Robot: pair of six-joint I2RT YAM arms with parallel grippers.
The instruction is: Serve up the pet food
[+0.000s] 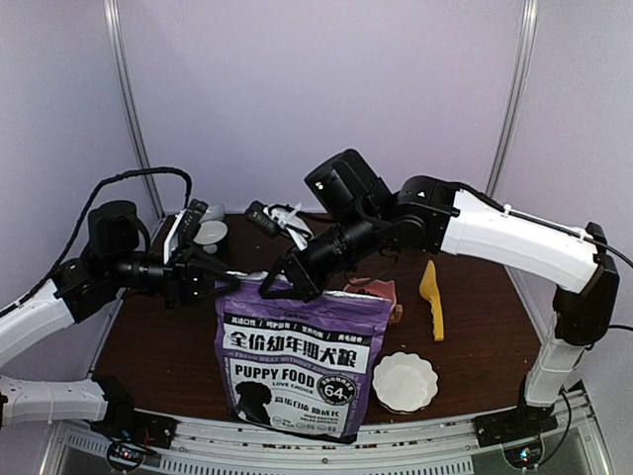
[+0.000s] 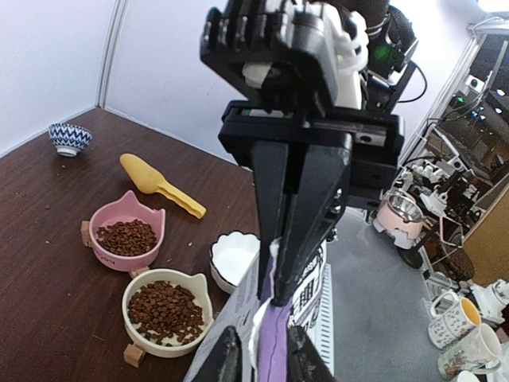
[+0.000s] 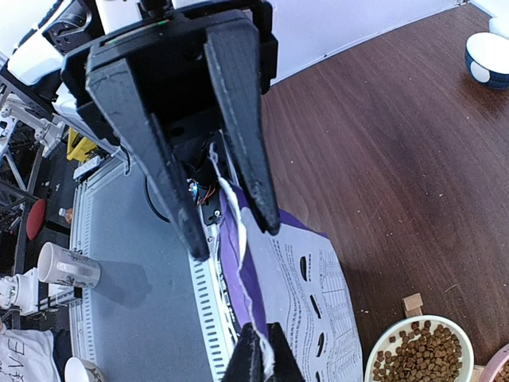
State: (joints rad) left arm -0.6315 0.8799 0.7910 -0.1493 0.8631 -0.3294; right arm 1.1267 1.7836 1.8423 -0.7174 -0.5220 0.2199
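Pet food fills two dishes, yet the work in hand is nearest the arms, where the purple bag stands upright at the table's front edge. The right gripper is clamped on the bag's top lip. The left gripper straddles the same lip with its jaws slightly apart and no firm pinch showing. Whether the top is being opened or pressed closed cannot be told. Either way, the left jaws should probably close squarely on the lip before any pull, and both arms should move level so the bag does not tip. A white scalloped dish sits empty just beside the bag. Behind it, kibble lies heaped in the cream bowl and the pink bowl, which suggests the serving is largely done. The yellow scoop lies further back, and a blue-patterned bowl rests near the far wall.
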